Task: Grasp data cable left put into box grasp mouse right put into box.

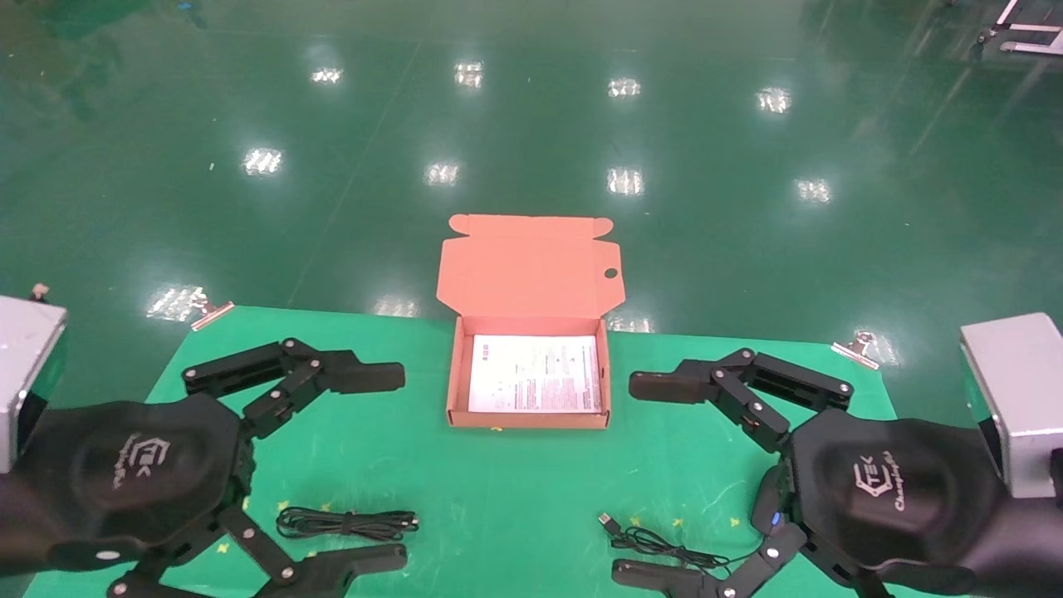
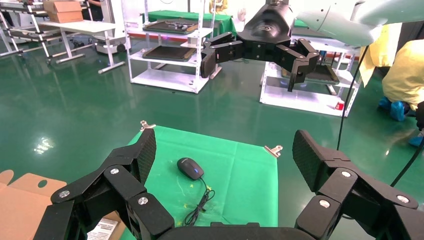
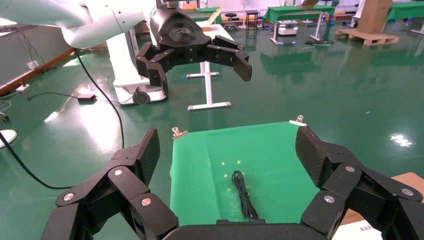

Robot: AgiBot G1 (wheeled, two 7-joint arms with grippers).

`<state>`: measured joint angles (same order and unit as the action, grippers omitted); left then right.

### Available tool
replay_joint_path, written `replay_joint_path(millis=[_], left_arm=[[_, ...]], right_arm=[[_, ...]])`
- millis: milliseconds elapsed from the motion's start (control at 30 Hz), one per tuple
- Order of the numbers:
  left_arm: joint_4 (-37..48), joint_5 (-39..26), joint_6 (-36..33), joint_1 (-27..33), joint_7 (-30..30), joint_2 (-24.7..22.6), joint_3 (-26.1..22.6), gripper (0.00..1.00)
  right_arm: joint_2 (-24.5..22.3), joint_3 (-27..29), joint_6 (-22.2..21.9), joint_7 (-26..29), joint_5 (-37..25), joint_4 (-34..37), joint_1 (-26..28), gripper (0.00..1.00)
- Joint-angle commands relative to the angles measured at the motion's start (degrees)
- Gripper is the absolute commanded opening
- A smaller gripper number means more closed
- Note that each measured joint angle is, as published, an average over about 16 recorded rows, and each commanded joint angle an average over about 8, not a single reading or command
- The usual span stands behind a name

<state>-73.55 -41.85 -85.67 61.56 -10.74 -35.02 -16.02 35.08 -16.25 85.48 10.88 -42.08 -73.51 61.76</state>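
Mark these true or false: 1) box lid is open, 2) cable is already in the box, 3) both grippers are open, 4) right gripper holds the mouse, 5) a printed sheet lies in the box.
1) True: the box has its lid up.
2) False: the cable lies on the green mat, near the left gripper.
3) True: both hover with fingers spread, empty.
4) False: the right gripper holds nothing; the mouse sits on the mat.
5) True: a white printed sheet covers the box floor.
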Motion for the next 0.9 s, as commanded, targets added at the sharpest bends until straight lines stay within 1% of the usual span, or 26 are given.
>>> replay_joint_path(millis=[33,567,767,900], left_arm=[[0.0,0.0,0.0,0.0,0.0,0.0,0.0,1.0],[0.0,-0.3,0.1,0.2,0.1,-0.1,-0.1,1.0],[-1.3,-2.9,-0.1,1.2,-0.4,0.7,-1.0,1.0],[-2.0,-6.3,0.2,2.9,-2.1,0.9,-2.6,1.0]], right_arm=[[0.0,0.0,0.0,0.0,0.0,0.0,0.0,1.0],[0.0,0.0,0.0,0.0,0.0,0.0,0.0,1.0],[-0.5,-0.3,0.4,-0.4,-1.5,-0.8,1.0,1.0],[-1.3,-1.1,0.8,-1.3,-5.0,-2.0,2.9,1.0]])
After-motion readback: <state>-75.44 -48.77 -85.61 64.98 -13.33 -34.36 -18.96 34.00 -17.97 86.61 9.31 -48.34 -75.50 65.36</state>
